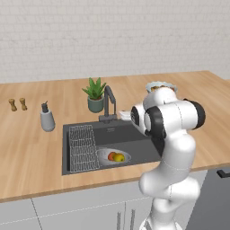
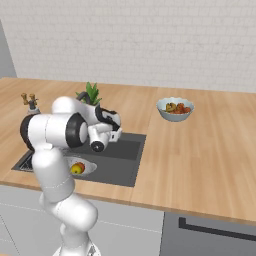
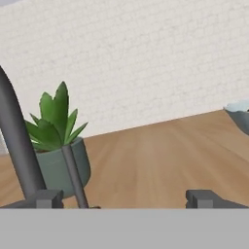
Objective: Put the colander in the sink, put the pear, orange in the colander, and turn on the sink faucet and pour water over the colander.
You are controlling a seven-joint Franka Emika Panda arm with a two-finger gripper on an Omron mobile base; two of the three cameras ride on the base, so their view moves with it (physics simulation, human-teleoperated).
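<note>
Pincer (image 3: 124,198), fingers spread and empty, hovers by the faucet (image 1: 108,104), likely to start water over the fruit-filled colander (image 1: 113,157).

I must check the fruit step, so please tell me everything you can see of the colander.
The colander is a round, shallow, silver-grey bowl with a thin rim; it looks like metal. It sits upright inside the sink, at the front, just right of the wire rack. The pear and the orange lie in it side by side. No water stream is visible over it. In the right base view the arm partly hides it. The tool does not touch it.
</note>
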